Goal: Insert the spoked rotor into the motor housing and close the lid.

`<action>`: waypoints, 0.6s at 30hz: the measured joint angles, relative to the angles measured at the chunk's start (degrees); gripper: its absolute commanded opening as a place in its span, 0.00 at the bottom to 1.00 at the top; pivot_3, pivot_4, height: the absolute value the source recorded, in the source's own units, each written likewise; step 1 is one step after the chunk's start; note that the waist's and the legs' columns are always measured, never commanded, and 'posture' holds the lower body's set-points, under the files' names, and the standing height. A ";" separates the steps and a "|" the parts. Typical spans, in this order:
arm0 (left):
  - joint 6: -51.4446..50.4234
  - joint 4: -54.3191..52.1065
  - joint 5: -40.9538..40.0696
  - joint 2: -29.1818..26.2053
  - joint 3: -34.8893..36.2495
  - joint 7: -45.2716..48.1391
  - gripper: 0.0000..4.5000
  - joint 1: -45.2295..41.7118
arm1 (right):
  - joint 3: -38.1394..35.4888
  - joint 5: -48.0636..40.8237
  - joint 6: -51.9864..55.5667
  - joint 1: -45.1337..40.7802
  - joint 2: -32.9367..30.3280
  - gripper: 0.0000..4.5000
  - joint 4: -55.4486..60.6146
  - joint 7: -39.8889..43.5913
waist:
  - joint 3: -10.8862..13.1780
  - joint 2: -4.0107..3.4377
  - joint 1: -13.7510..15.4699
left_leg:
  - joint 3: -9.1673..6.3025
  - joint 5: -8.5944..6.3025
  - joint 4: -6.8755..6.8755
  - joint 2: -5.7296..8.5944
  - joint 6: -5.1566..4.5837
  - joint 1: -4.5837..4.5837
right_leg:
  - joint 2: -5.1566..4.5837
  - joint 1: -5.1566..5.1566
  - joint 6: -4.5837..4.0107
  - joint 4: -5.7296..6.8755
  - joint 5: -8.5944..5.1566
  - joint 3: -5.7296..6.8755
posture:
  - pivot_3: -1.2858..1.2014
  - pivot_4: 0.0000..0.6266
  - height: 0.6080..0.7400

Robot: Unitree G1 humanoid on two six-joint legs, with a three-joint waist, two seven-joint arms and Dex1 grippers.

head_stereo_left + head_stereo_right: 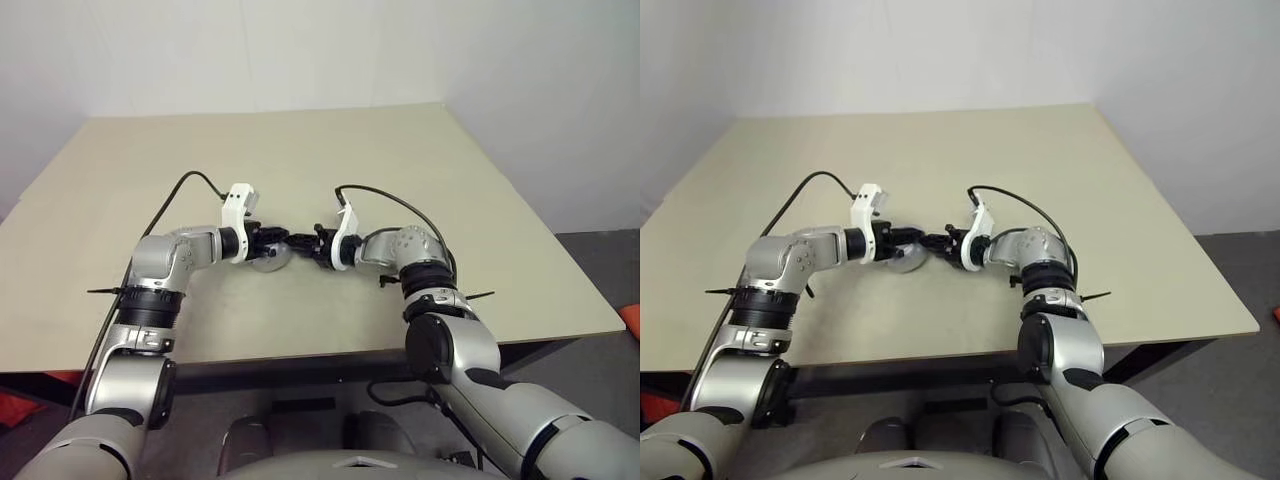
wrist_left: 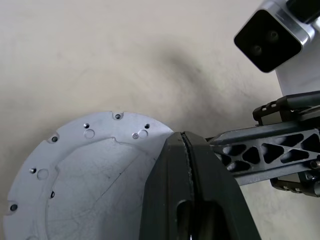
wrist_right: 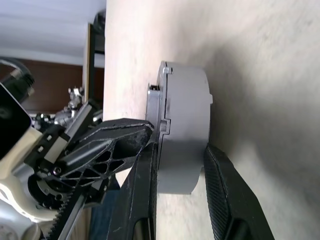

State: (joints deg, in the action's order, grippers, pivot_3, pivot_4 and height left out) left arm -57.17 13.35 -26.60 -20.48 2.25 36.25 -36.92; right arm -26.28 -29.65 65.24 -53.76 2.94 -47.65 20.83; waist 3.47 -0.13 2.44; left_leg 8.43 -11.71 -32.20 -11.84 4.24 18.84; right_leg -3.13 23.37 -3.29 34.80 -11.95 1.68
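Where the two arms meet, round silvery-grey metal motor housing point(image 3: 185, 100) over the middle of pale beige tabletop point(image 1: 300, 150), set between both grippers. Left gripper point(image 2: 183, 137): black fingers clenched tight together, nothing between them, tips against the housing's flanged edge, above its flat grey face dotted with small screw holes. Right gripper point(image 3: 181, 147): fingers astride the housing's wall, one at the flange, the other at the opposite face, seemingly grasping it, though contact on the far side is hard to confirm. Thin black cable point(image 1: 185, 182) looping from left wrist.
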 measured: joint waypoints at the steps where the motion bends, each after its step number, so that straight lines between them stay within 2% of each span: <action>1: 0.31 0.12 -0.05 0.08 0.17 -0.06 0.00 0.04 | -0.27 -0.20 -0.45 -0.09 -0.01 0.25 -0.31 -0.24 | 0.00 0.00 0.03 | 0.00 0.00 0.00 0.00 0.00 0.02 | 0.00 0.01 0.00 0.00 0.00 0.00 | 0.52 0.00 1.00; 11: 0.91 1.52 -2.48 0.86 7.09 -2.25 0.00 1.37 | -5.21 -2.35 -6.89 -3.38 -0.72 0.25 -6.01 -4.28 | 0.05 0.02 0.90 | -0.03 -0.02 -0.17 0.02 -0.10 1.07 | -0.01 0.84 -0.08 0.02 0.08 0.11 | 0.52 0.00 1.00; 18: 1.13 1.24 -5.95 2.13 12.84 -4.09 0.00 1.78 | -8.53 -4.19 -11.57 -5.19 -0.99 0.25 -9.98 -7.34 | 0.10 0.08 1.79 | -0.03 -0.13 -0.34 0.01 -0.28 1.20 | -0.03 0.90 -0.08 0.01 0.08 0.13 | 0.52 0.00 1.00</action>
State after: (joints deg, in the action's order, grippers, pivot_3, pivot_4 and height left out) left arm -56.04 14.59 -32.55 -18.35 15.10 32.16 -35.13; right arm -34.81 -33.85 53.67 -58.95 1.94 -57.63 13.49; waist 3.57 -0.05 4.24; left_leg 8.40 -11.84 -32.54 -11.83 3.96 20.04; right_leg -3.16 24.27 -3.37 34.82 -11.87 1.81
